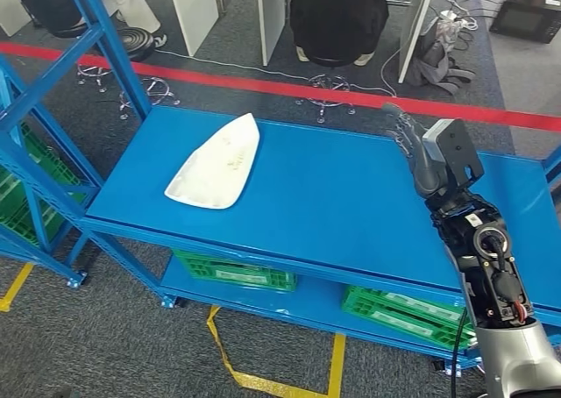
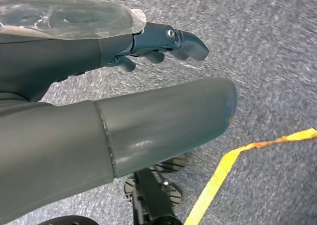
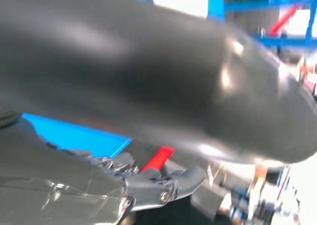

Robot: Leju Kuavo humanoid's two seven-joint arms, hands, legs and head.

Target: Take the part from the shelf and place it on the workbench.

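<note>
The right hand (image 1: 405, 133) is held above the blue workbench (image 1: 330, 196) with fingers extended and nothing grasped, well apart from the white part (image 1: 215, 164) lying flat there.

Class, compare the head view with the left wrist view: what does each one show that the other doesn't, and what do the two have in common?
Head view alone: the white part lying on the blue workbench, the right hand raised over the bench's far right with nothing in it, green crates below, a red floor line. Left wrist view alone: the left hand, empty, hanging above the floor. Shared: grey carpet with yellow floor tape.
</note>
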